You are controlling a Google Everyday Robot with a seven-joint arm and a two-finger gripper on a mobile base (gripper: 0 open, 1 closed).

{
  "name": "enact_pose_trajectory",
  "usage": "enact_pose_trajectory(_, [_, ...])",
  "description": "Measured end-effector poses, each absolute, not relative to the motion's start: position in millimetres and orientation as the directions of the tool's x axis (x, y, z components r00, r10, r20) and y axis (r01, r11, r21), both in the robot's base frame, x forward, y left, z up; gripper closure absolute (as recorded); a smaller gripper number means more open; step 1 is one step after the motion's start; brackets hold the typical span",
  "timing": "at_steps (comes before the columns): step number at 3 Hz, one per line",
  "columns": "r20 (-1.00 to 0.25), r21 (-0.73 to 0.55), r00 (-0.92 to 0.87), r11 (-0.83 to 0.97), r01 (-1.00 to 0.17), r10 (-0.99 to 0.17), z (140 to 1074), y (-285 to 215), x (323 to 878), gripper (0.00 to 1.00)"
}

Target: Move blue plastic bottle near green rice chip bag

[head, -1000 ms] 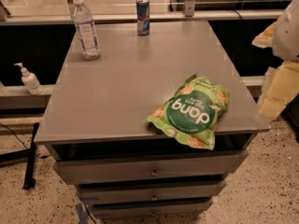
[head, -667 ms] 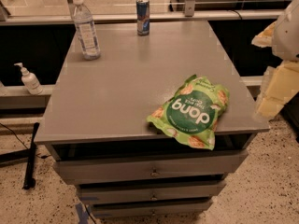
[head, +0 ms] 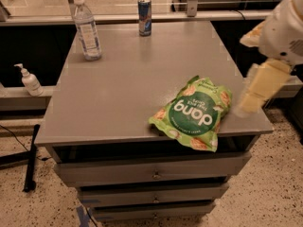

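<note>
The gripper [head: 252,100] hangs at the bench's [head: 118,89] right edge beside the green rice chip bag [head: 194,113] near the front right corner, its jaws open, while the blue plastic bottle [head: 87,30] stands upright near the far left corner.

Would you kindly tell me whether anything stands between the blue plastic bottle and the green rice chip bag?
Nothing visible does: only tabletop lies between the blue plastic bottle, far left, and the green rice chip bag, near right. The blue can stands aside; the gripper hangs beside the bag.
</note>
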State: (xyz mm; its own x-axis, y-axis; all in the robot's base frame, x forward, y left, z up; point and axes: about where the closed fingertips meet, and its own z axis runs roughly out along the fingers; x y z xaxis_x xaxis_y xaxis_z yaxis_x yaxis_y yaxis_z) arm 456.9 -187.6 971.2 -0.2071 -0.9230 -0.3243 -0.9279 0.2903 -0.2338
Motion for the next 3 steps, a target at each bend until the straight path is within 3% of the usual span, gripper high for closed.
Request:
enact_pose_trajectory(2, [-0.759, -0.125, -0.067, 0.246, -0.961, -0.648, 966, 4, 549, 0.0])
enact_pose_trajectory(3, [-0.799, -0.151, -0.056, 0.289, -0.945, -0.599, 977, 14, 565, 0.0])
